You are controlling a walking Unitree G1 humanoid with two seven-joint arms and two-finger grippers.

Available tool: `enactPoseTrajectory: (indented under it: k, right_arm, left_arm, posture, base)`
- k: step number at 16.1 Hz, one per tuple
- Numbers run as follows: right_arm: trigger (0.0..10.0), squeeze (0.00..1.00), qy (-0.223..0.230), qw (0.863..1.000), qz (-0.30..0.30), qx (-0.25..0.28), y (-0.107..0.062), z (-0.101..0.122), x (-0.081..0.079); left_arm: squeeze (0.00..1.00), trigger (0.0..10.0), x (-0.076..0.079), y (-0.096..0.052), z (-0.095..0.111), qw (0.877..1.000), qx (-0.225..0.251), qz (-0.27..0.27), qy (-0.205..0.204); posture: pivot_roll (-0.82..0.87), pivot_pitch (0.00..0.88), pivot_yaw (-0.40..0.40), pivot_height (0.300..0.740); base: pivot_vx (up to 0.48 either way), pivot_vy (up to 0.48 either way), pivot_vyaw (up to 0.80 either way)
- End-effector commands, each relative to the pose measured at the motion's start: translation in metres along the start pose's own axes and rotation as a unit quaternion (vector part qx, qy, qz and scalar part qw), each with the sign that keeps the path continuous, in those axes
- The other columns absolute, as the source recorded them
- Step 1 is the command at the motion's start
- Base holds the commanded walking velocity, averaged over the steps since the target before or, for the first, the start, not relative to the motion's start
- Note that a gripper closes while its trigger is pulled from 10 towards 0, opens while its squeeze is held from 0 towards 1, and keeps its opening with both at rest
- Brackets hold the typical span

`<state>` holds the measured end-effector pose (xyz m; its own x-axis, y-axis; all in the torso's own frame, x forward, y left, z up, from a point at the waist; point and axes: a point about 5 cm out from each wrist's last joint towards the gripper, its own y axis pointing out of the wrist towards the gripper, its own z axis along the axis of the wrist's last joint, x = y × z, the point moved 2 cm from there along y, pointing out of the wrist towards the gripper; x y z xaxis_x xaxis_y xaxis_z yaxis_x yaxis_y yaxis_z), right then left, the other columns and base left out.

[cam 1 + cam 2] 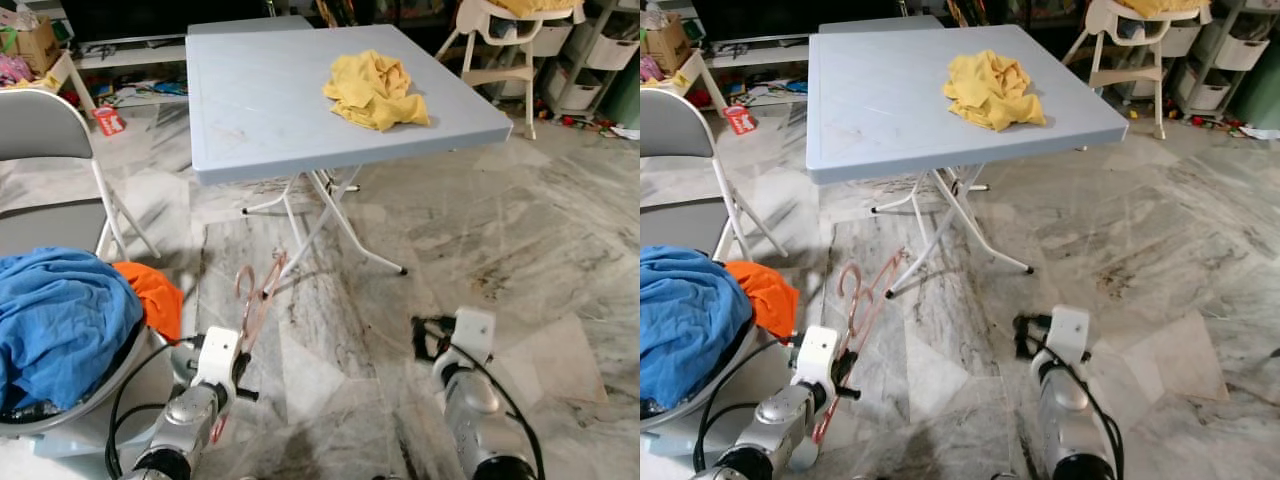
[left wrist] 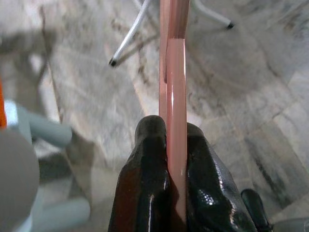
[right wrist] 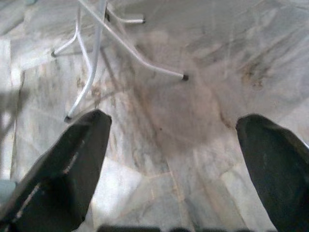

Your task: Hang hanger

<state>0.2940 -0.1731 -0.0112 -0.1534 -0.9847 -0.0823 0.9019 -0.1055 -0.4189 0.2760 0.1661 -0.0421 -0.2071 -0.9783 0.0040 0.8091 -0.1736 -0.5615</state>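
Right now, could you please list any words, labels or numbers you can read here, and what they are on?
None can be read.
Red carton on the floor: its print is too small and blurred.
Cardboard box: no legible marking.

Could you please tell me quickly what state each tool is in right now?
Left tool: closed on the pink hanger.
Right tool: open, empty.

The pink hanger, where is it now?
The pink hanger is held in the left gripper, low on the robot's left, above the floor between the laundry basket and the table.
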Motion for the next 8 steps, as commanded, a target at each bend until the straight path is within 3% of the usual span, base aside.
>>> enactPoseTrajectory:
  k: [1,2,3,5,8]
  right_arm:
    - [10.0,0.00,-0.018,0.998,0.012,-0.056,-0.002,-0.024,0.001]
    - [10.0,0.00,-0.021,0.997,0.017,-0.077,-0.004,-0.034,0.000]
    - [10.0,0.00,-0.054,0.990,0.027,-0.130,-0.012,-0.056,-0.001]
    - [10.0,0.00,-0.064,0.983,0.033,-0.167,-0.018,-0.071,-0.001]
    - [10.0,0.00,-0.100,0.970,0.045,-0.218,-0.030,-0.095,0.001]
  left_arm:
    - [0.00,10.0,-0.006,-0.007,-0.024,0.998,-0.051,0.015,-0.026]
    - [0.00,10.0,-0.006,-0.009,-0.030,0.997,-0.065,0.016,-0.028]
    - [0.00,10.0,-0.002,-0.013,-0.044,0.995,-0.094,0.010,-0.029]
    - [0.00,10.0,0.001,-0.015,-0.053,0.993,-0.113,0.003,-0.024]
    - [0.00,10.0,0.021,-0.022,-0.075,0.987,-0.160,-0.025,0.009]
  posture:
    - [-0.05,0.061,-0.013,0.740]
    - [-0.05,0.061,-0.013,0.740]
    - [-0.04,0.052,-0.015,0.740]
    - [-0.04,0.049,-0.015,0.740]
    - [-0.04,0.041,-0.009,0.740]
  base:
    - [0.000,0.000,0.00]
    - [0.000,0.000,0.00]
    - [0.000,0.000,0.00]
    - [0.000,0.000,0.00]
    - [0.242,0.000,0.00]
